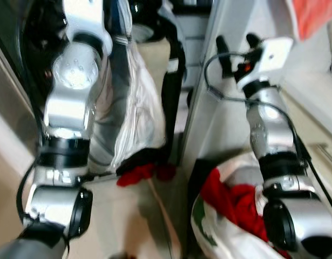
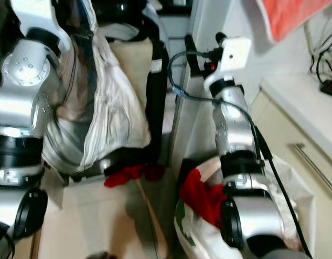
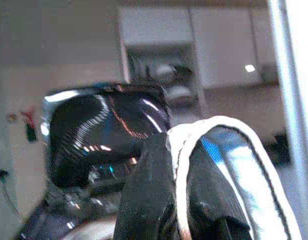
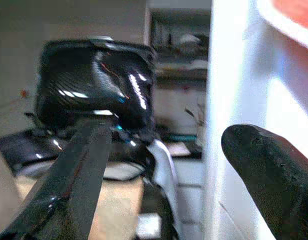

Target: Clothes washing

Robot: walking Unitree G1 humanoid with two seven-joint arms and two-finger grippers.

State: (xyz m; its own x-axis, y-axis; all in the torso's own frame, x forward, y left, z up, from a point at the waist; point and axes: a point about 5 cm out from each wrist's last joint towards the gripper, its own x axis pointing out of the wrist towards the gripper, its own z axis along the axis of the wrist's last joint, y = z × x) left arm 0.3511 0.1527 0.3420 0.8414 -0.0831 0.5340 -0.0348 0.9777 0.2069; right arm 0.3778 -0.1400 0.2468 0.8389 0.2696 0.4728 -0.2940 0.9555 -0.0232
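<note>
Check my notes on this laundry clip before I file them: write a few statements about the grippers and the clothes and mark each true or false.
1. The right gripper is raised beside a white vertical panel, its fingers apart and holding nothing. True.
2. The left gripper is open and holding nothing. False: it is shut on a black garment with white piping.
3. A red garment lies in the white laundry bag by the right arm. True.
4. The red cloth on the floor is blue. False: it is red.
</note>
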